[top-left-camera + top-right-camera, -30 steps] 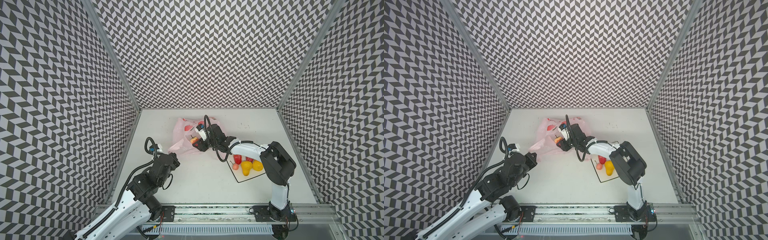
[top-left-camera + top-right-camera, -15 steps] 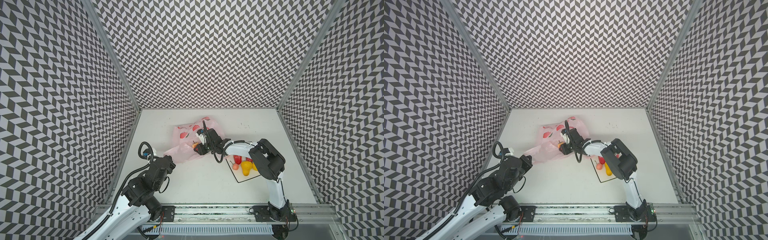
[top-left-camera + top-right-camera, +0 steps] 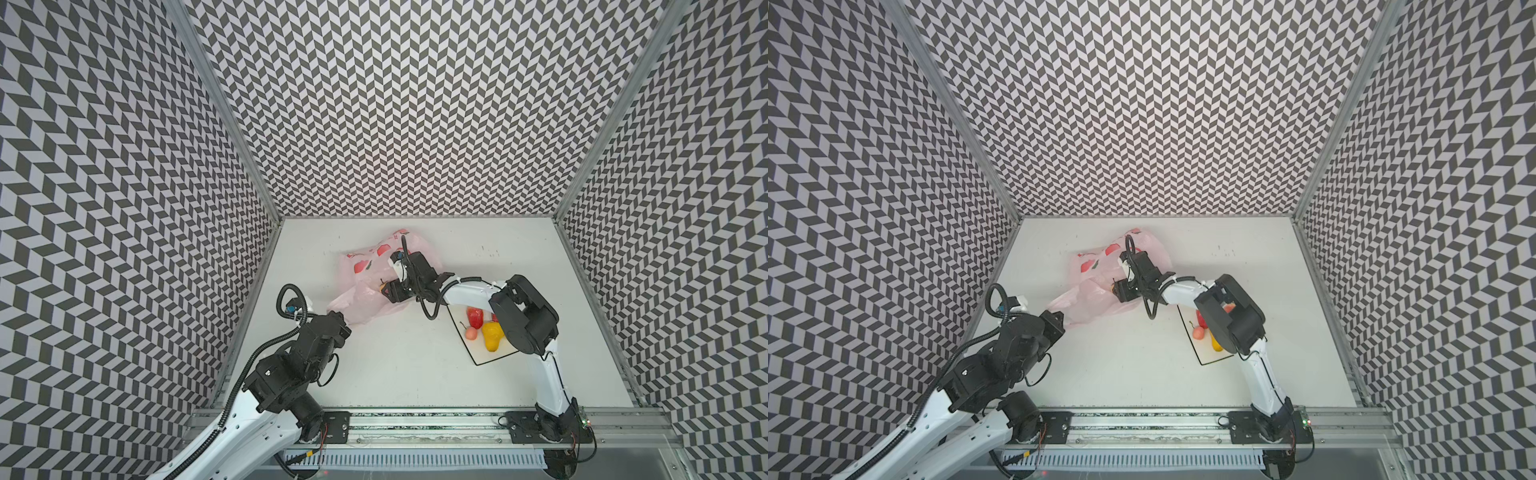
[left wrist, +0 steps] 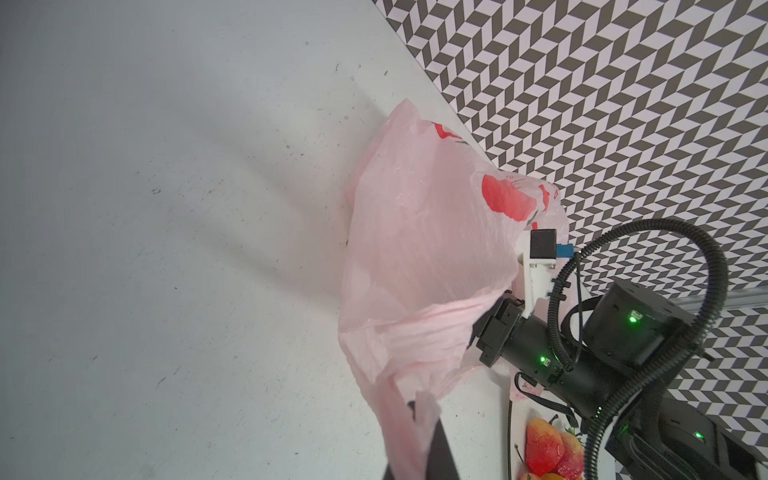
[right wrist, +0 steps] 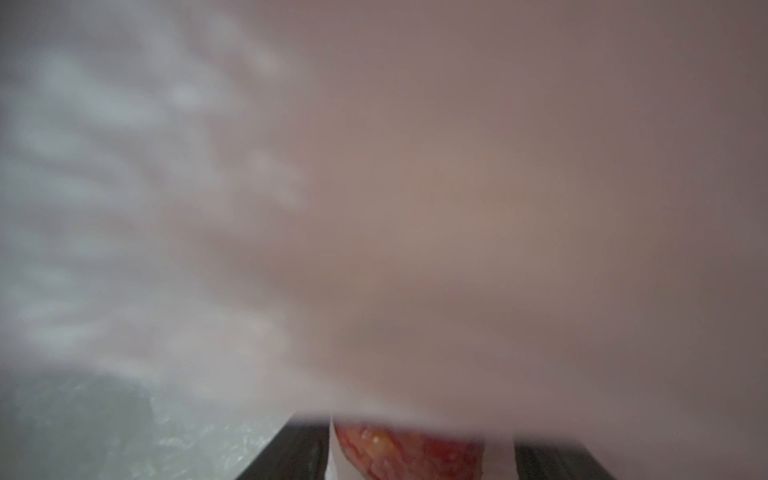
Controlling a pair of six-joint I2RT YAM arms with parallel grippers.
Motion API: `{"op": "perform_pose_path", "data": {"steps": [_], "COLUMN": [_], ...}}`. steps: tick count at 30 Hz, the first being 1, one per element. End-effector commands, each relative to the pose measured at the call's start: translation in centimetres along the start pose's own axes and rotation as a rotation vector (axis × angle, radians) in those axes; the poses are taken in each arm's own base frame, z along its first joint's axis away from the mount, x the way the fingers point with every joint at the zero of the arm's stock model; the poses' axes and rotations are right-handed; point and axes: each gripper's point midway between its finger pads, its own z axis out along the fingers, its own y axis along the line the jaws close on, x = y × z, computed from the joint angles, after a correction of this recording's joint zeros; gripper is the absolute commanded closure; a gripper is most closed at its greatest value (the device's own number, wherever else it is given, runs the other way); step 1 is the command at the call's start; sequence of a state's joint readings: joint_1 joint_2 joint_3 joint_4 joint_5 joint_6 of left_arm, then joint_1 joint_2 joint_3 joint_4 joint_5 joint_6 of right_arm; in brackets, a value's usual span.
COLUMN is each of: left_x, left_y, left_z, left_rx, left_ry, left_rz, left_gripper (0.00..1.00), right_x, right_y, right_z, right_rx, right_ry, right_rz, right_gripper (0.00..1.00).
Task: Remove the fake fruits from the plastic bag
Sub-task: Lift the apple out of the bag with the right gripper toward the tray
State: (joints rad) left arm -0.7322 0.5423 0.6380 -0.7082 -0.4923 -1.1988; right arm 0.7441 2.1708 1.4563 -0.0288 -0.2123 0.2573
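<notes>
Inside mouth of plastic bag [image 3: 357,301], mid bench [image 3: 395,374]: right gripper [image 3: 385,291], jaws apart w/ red-orange fake fruit [image 5: 407,453] straight ahead between them; can't tell if clamped; left gripper [image 4: 417,415] pinched shut on bag's near edge, well clear of fruit; right arm nearer; other fruits [image 3: 490,334] out on white sheet [image 3: 482,357].

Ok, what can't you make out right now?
Right wrist view: bag film on the lens blurs nearly everything; a red fruit between the fingers is cut off by the edge, grip unclear.
Both top views: right gripper tips hidden inside the bag.
All views: the bag's other contents, hidden by film.
Both top views: fruits on the sheet partly covered by the right arm.
Left wrist view: left gripper, pinching the bag, cut off by the edge.
</notes>
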Motion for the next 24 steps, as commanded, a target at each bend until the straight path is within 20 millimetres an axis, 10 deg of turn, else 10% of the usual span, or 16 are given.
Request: {"op": "perform_pose_path", "data": {"steps": [1,9,17,24], "left_x": [-0.6,-0.6,-0.6,-1.2], "left_y": [-0.3,-0.5,-1.1,-2.0], "left_z": [-0.3,-0.3,0.1,0.3], "left_rx": [0.002,0.008,0.023,0.032], "left_ry": [-0.017,-0.016,-0.017,-0.039], "left_rz": [-0.01,-0.011,-0.007,0.002], "left_gripper": [1.0,1.0,1.0,1.0], "right_x": [-0.7,-0.9,-6.7,-5.9], "right_y": [0.1,0.4,4.4,7.4], "right_z": [1.0,1.1,-4.6,-8.3], "right_rx": [0.007,-0.007,-0.112,-0.231], "right_ry": [-0.019,-0.015,-0.188,-0.183], "right_rz": [0.01,0.011,-0.051,-0.175], "right_gripper": [0.34,0.51,0.57,0.58]}}
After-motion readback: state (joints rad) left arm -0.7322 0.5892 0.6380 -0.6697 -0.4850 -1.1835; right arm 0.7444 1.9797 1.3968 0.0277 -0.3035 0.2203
